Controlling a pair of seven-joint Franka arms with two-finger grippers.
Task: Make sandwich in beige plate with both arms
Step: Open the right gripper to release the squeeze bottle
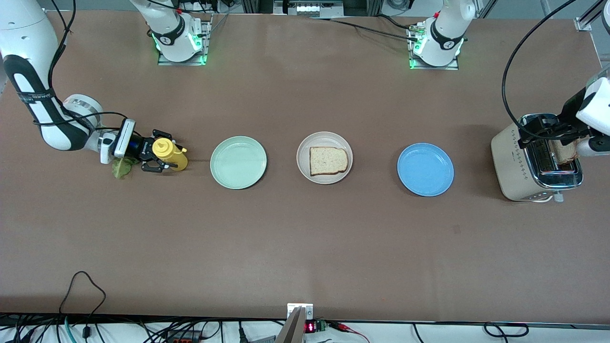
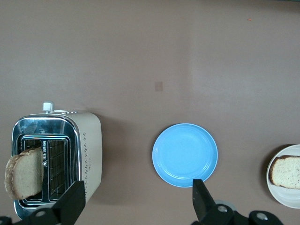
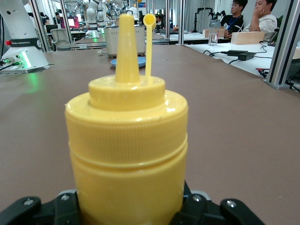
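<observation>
One toast slice [image 1: 328, 160] lies flat on the beige plate [image 1: 324, 136] in the middle of the table. A second slice [image 1: 566, 152] sticks up out of a toaster slot. My left gripper [image 1: 548, 133] hangs open over the toaster [image 1: 519, 162], empty; in its wrist view [image 2: 136, 206] the slice [image 2: 23, 173] leans at the slot's edge. My right gripper [image 1: 163, 152] is low at the right arm's end of the table, open around a yellow squeeze bottle [image 1: 170, 153] that stands between its fingers. The bottle [image 3: 126, 154] fills the right wrist view. A green lettuce leaf [image 1: 123, 167] lies beneath that wrist.
A mint green plate [image 1: 238, 162] sits between the bottle and the beige plate. A blue plate [image 1: 425, 169] sits between the beige plate and the toaster. Both are empty. The bottle's cap hangs flipped open.
</observation>
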